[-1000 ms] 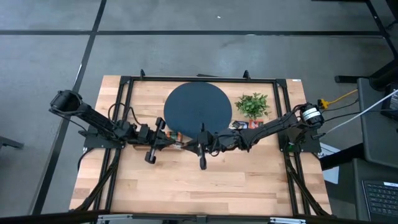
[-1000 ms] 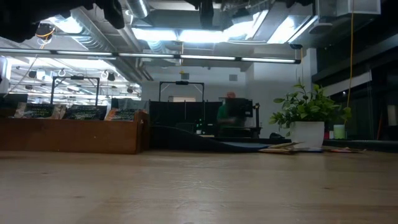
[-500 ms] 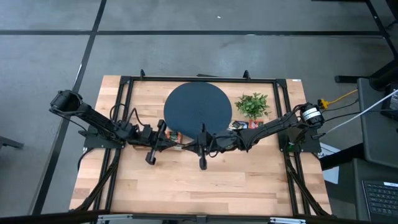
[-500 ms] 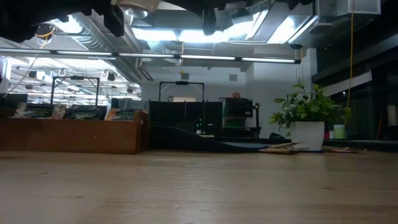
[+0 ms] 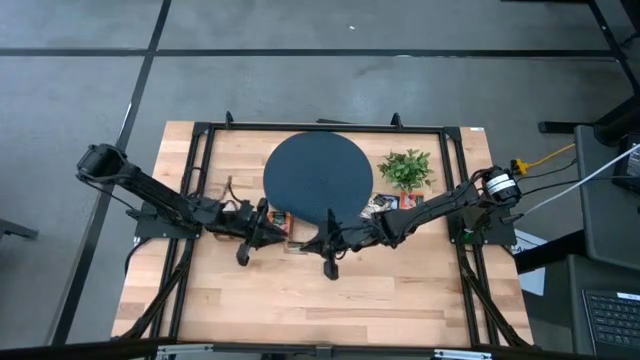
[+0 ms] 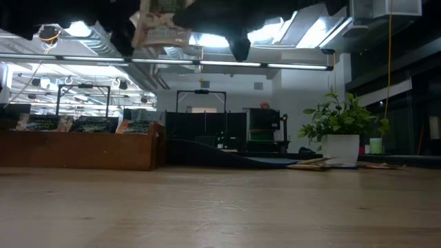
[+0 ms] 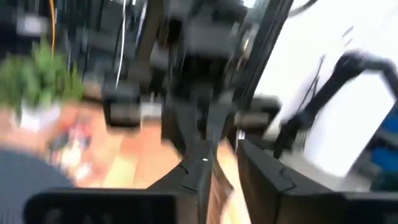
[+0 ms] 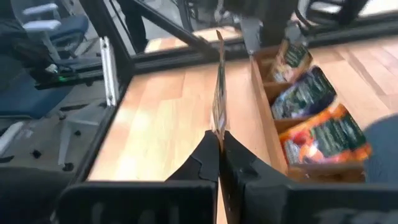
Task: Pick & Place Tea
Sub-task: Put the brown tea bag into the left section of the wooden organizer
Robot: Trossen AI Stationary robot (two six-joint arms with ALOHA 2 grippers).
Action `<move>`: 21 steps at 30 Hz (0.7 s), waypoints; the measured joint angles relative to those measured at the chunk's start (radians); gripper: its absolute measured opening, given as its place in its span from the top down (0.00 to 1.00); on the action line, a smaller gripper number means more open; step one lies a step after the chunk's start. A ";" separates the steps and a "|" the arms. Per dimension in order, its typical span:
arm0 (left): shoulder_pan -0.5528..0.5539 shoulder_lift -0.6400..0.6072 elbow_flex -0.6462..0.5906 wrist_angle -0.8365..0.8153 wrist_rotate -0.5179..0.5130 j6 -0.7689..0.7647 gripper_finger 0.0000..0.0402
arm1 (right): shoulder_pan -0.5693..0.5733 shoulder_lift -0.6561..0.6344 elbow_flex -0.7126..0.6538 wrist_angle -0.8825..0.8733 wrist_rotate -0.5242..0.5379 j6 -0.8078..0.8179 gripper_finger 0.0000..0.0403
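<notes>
Paper-thin and limp, the tea sachet (image 8: 218,93) stands edge-on, pinched at its lower rim between my right pincer's (image 8: 220,142) pressed-together fingers, above the table (image 5: 330,300) beside the wooden box (image 8: 264,124) of sachets. My left pincer (image 5: 262,232) hovers close, slightly open. Only the low view shows the sachet's printed face.

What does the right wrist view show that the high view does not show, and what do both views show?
Only the right wrist view shows the right claw shut on a pale flat tea sachet seen edge-on, and the printed green and orange sachets inside the wooden box. Only the high view shows the small green leafy plant and the left claw. Both show the light wooden table and the round dark disc.
</notes>
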 joint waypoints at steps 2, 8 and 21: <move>0.005 -0.009 0.056 -0.195 0.008 -0.052 0.78 | 0.000 0.000 0.000 -0.012 0.000 0.004 1.00; 0.042 0.002 0.318 -0.759 0.070 -0.048 0.68 | 0.000 0.000 0.000 -0.037 -0.001 0.005 1.00; 0.131 0.082 0.648 -1.209 0.208 -0.002 0.65 | -0.010 -0.001 0.000 -0.045 -0.002 0.022 0.99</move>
